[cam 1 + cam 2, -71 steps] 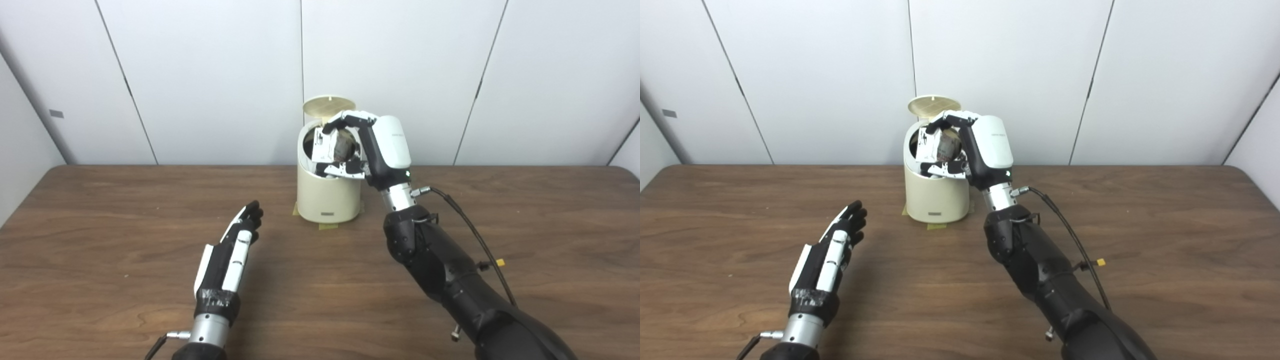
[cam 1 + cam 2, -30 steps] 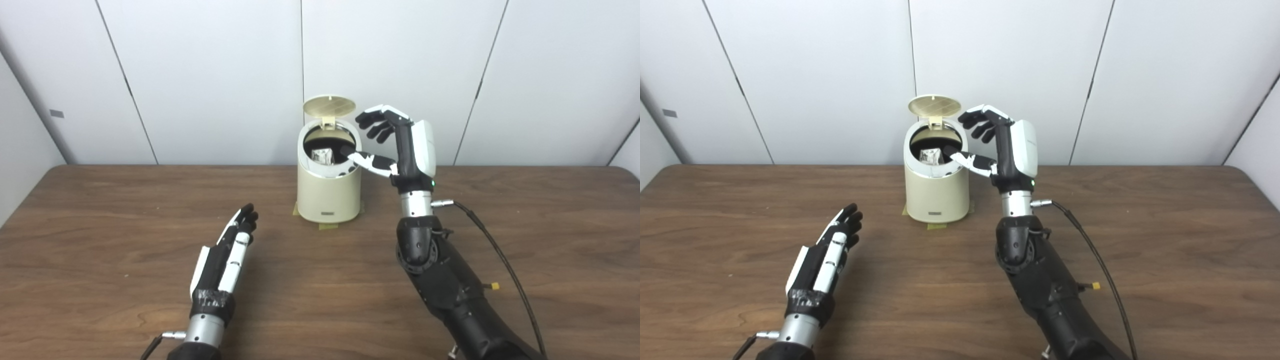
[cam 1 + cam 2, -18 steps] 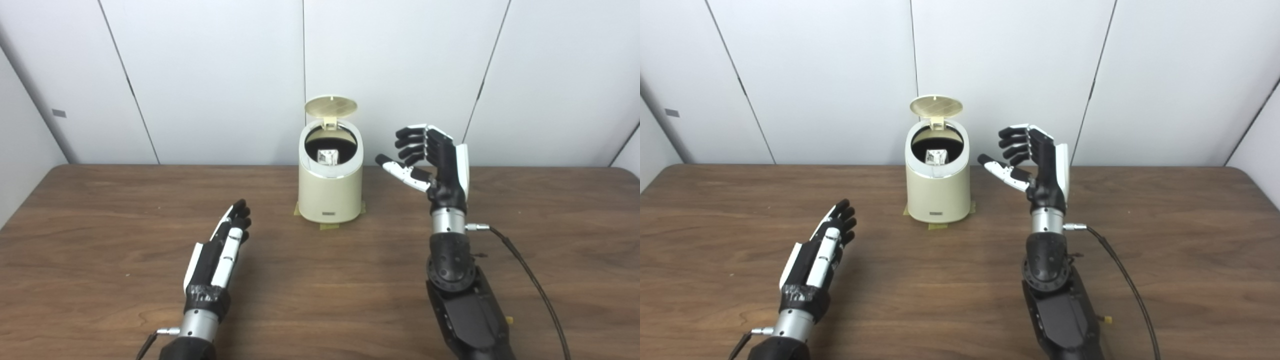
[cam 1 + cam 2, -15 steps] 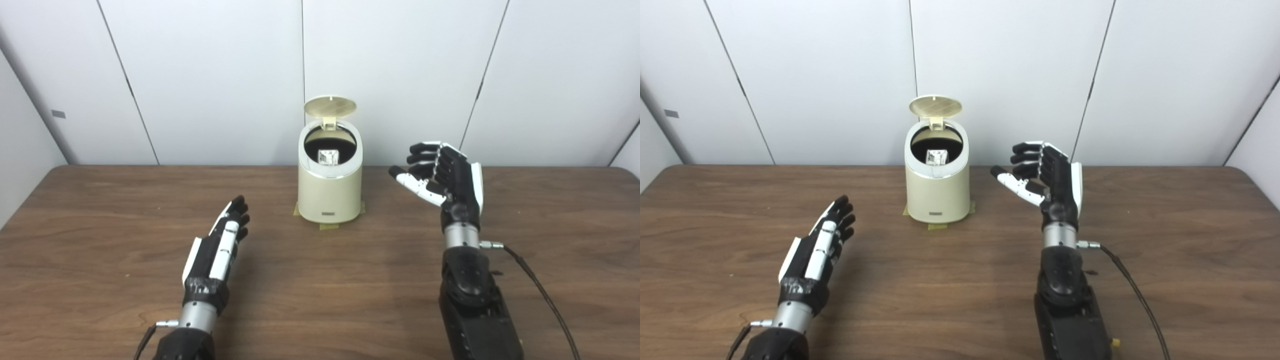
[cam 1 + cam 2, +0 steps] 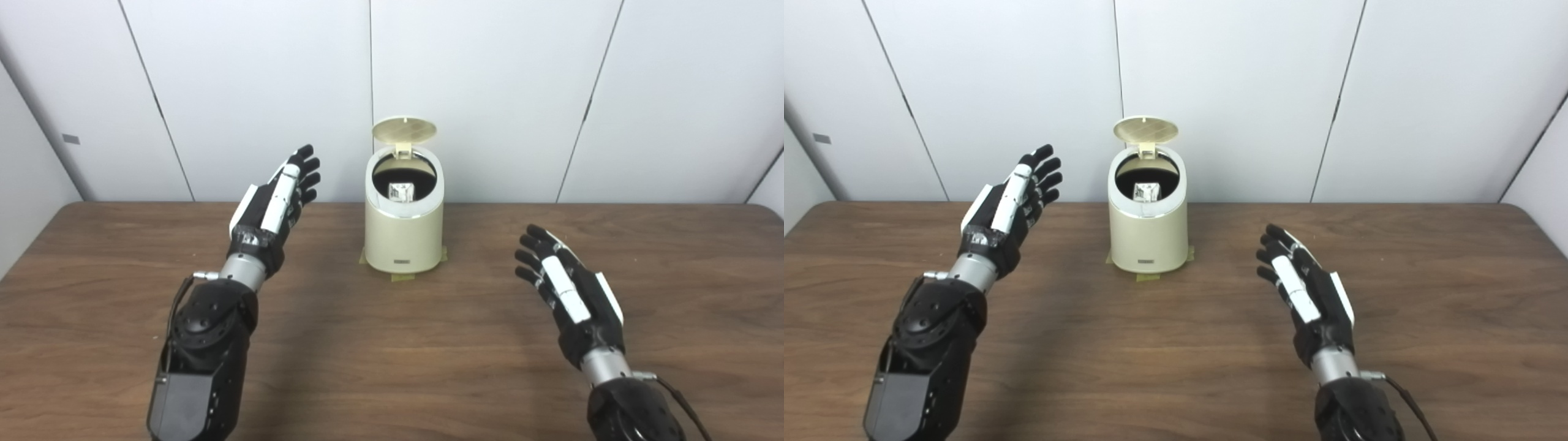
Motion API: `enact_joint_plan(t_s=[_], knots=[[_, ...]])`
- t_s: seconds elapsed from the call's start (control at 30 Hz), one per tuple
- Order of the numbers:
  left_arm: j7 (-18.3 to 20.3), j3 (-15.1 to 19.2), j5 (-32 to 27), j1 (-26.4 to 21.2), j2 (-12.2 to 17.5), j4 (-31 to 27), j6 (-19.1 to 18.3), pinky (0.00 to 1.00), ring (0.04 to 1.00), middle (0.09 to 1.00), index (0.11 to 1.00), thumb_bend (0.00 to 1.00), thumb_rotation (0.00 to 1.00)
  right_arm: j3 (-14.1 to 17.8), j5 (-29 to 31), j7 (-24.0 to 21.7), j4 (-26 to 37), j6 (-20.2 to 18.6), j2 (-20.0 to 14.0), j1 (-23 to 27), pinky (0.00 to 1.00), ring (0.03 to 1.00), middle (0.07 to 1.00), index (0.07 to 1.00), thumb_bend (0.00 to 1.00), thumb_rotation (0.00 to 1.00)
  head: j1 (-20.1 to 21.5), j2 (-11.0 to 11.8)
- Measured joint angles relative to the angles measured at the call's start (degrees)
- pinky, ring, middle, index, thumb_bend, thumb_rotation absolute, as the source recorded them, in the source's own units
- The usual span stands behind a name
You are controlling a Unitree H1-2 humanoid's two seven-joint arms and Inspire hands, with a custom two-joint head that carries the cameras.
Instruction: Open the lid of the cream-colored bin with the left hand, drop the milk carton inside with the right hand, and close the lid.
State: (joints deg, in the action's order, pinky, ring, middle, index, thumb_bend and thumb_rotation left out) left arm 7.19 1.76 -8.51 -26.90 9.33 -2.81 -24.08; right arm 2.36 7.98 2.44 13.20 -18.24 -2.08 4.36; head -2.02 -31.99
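carton (image 5: pixel 401 192) seen inside bin (image 5: pixel 404 236), lid (image 5: pixel 404 130) upright | left hand (image 5: pixel 274 202) raised beside bin, fingers spread, empty, judged placed for closing lid | right hand (image 5: pixel 569 294) low over tabletop (image 5: pixel 392 343), open, empty

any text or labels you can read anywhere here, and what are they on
No text here is legible.
Small plate low on the front of the cream-colored bin: too small to read.
Milk carton inside the bin: dark print on its top, too blurred to read.
Left hand and right hand: no lettering visible.
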Motion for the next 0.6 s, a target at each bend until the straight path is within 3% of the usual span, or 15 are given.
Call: enact_joint_plan(t_s=[0.17, 0.27, 0.37, 0.6], knots=[[2.6, -0.1, -0.9, -6.3, 1.1, 6.5, 0.0, 0.99, 0.973, 0.96, 0.954, 0.47, 0.85, -1.4, -3.3, -0.4, -1.0, 5.5, -0.1, -1.6, 0.86, 0.882, 0.845, 0.897, 0.61, 0.85, -0.1, 0.2], [2.7, 0.0, -0.9, -8.8, 0.4, 9.1, -0.1, 0.97, 0.957, 0.942, 0.936, 0.45, 0.9, -1.9, -4.3, -0.7, -1.6, 7.1, -0.1, -2.1, 0.87, 0.887, 0.857, 0.881, 0.59, 0.88, 0.3, 0.4], [3.0, -0.2, -0.8, -11.2, 0.5, 11.7, -0.4, 0.97, 0.952, 0.94, 0.936, 0.47, 0.9, -2.2, -4.9, -0.8, -1.9, 7.6, -0.1, -3.2, 0.87, 0.888, 0.86, 0.865, 0.56, 0.9, 0.7, 0.4], [5.1, -4.2, 3.2, -17.5, 3.1, 17.5, 0.4, 0.96, 0.956, 0.953, 0.952, 0.48, 0.93, -2.4, -5.0, -0.8, -1.9, 7.6, 1.1, -4.3, 0.87, 0.897, 0.866, 0.867, 0.52, 0.99, 0.7, 0.8]])
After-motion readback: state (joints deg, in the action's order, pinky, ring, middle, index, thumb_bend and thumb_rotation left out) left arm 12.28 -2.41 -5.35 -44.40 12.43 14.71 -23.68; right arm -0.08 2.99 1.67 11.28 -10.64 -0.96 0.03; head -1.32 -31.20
